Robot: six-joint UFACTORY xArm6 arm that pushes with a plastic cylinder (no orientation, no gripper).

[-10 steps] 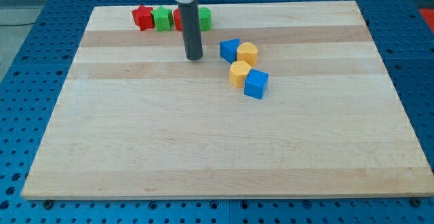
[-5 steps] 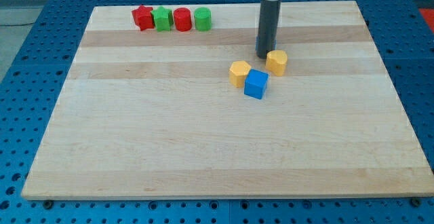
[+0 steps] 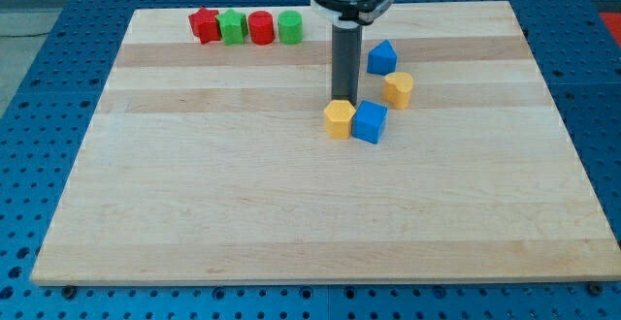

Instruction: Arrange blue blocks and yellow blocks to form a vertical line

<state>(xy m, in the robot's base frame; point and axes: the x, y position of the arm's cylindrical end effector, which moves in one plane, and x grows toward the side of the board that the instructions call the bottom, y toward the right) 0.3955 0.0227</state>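
My tip (image 3: 343, 101) stands just above a yellow block (image 3: 338, 120), touching or nearly touching its top edge. A blue cube (image 3: 369, 122) sits against that yellow block's right side. A second yellow block (image 3: 397, 89) lies up and to the right of the cube. A blue wedge-shaped block (image 3: 381, 57) lies above that second yellow block, to the right of the rod. All four sit on the wooden board (image 3: 194, 184), right of its centre.
A row of blocks lies along the board's top left: a red block (image 3: 204, 25), a green block (image 3: 232, 26), a red cylinder (image 3: 260, 27) and a green cylinder (image 3: 289, 27). Blue perforated table surrounds the board.
The rod swept right past the blue wedge and upper yellow block, pushing them right, then came back left and down to the lower yellow block. The blue wedge now shows right of the rod.
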